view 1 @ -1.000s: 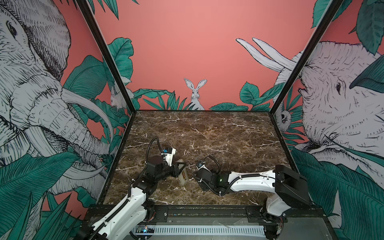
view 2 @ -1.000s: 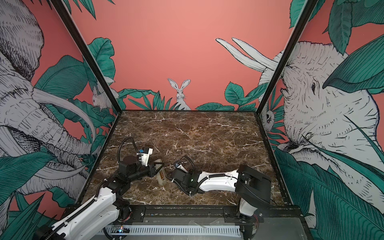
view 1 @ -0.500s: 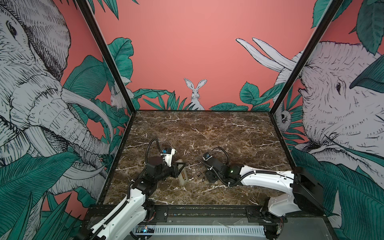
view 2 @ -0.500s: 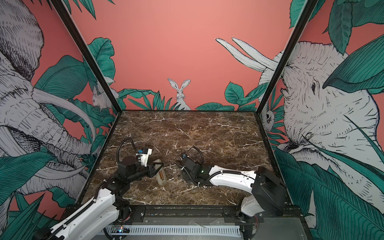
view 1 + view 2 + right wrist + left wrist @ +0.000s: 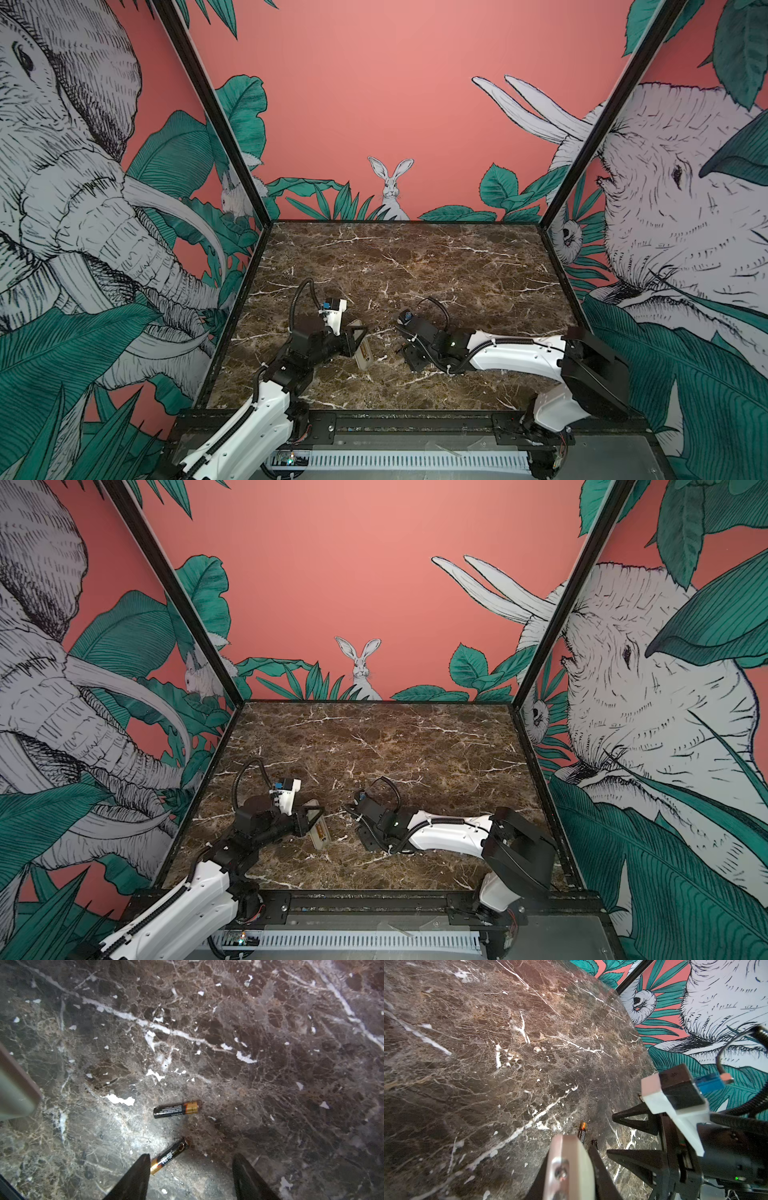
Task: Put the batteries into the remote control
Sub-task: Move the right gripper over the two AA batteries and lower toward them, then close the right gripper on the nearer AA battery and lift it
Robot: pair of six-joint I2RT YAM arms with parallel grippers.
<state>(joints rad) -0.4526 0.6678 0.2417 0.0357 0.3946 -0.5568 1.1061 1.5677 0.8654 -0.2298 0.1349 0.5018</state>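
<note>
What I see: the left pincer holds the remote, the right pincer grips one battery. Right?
Not quite: the right pincer is open and grips nothing. The right wrist view shows both batteries lying loose on the table. The left pincer does hold the remote.

Remote control looms blurred, cut by the picture's edge. One battery peeks from behind it, mostly hidden.

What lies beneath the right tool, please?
Two batteries on the marble table: the farther battery fully visible, the nearer battery beside one finger of the open right tool, gold end partly covered.
</note>
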